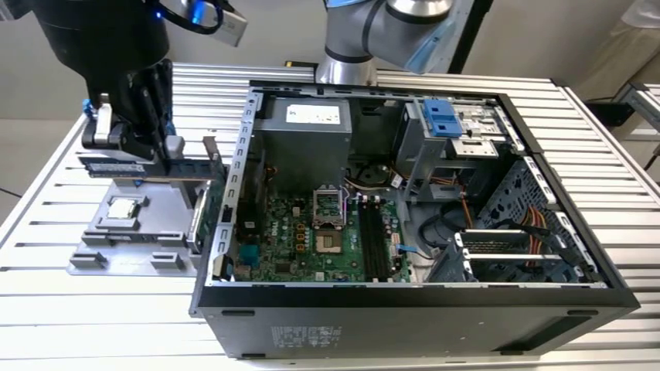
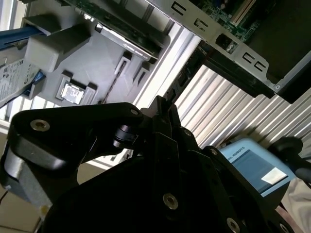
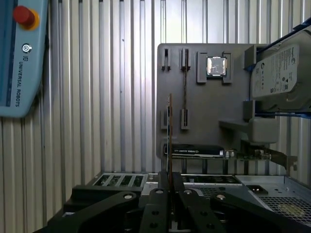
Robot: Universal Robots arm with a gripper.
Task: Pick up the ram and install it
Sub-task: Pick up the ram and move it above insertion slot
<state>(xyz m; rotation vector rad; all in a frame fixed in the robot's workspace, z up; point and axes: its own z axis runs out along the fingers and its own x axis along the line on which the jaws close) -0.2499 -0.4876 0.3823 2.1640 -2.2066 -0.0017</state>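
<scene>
**Ram pinched edge-on above the parts fixture**

In the first wrist view the gripper point(image 3: 170, 191) is clamped on the ram point(image 3: 169, 131). The ram stands edge-on between the black fingers, a thin line running away from the camera. Gripped by its flat faces, the stick keeps its contact edge free for a slot, which is how I read the grip.

In the exterior view the gripper point(image 1: 154, 151) hangs at the upper left of the frame. There the ram point(image 1: 116, 165) shows as a blue strip lying level above the grey parts fixture point(image 1: 129, 259). It looks lifted out of the fixture's upright holders, though I cannot tell whether it is fully clear of them.

Beyond it, the fixture holds the square CPU point(image 3: 216, 66) in its recess, a hard drive point(image 3: 277, 73) in a blue bracket, and an expansion card point(image 3: 197, 151) on edge. Each part has its own cradle — presumably so the arm finds it at a known spot. The drive bears a white printed label. A teach pendant point(image 3: 19, 63) with a red stop button lies on the slatted table point(image 3: 97, 97) and carries lettering too.

Farther off, on the exterior view's right, the open computer case point(image 1: 413, 309) lies on its side with the motherboard point(image 1: 299, 239) facing up. Its long memory slots point(image 1: 373, 239) look unfilled. The power supply point(image 1: 304, 139) wears a white sticker.
</scene>
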